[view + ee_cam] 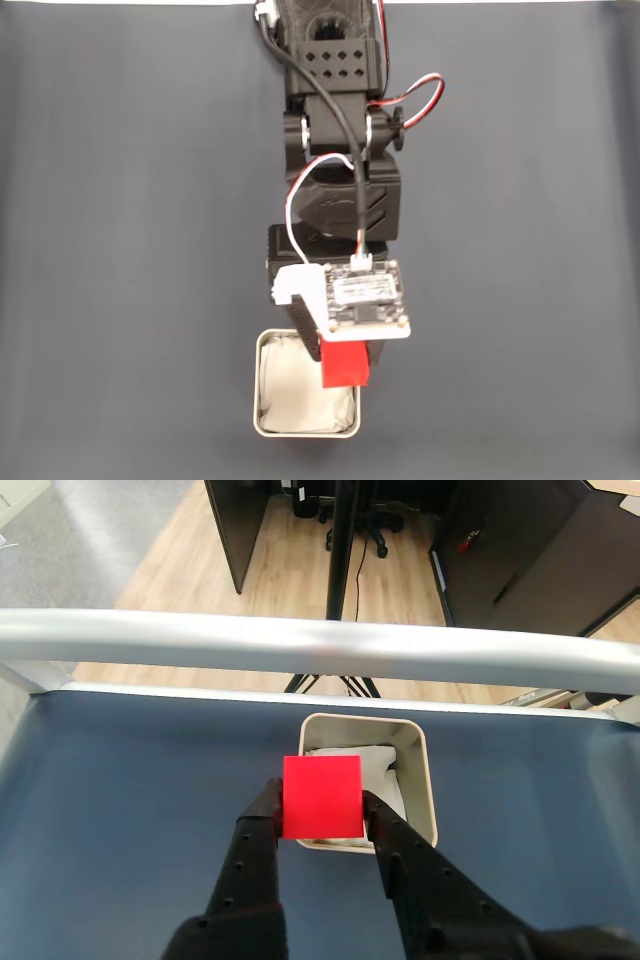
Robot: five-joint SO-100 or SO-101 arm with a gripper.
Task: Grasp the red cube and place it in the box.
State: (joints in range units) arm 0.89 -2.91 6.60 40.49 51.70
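My gripper is shut on the red cube, which is pinched between the two black fingers and held in the air. In the fixed view the red cube hangs over the upper-right part of the box, under the wrist camera board, with the gripper mostly hidden beneath that board. The box is a small square tin with rounded corners and a crumpled white lining. In the wrist view it sits just beyond the cube, which overlaps its near rim.
The dark blue mat spreads on both sides of the arm. A silver rail marks the table's far edge in the wrist view, with a wooden floor and office furniture beyond it. Red, white and black cables loop beside the arm.
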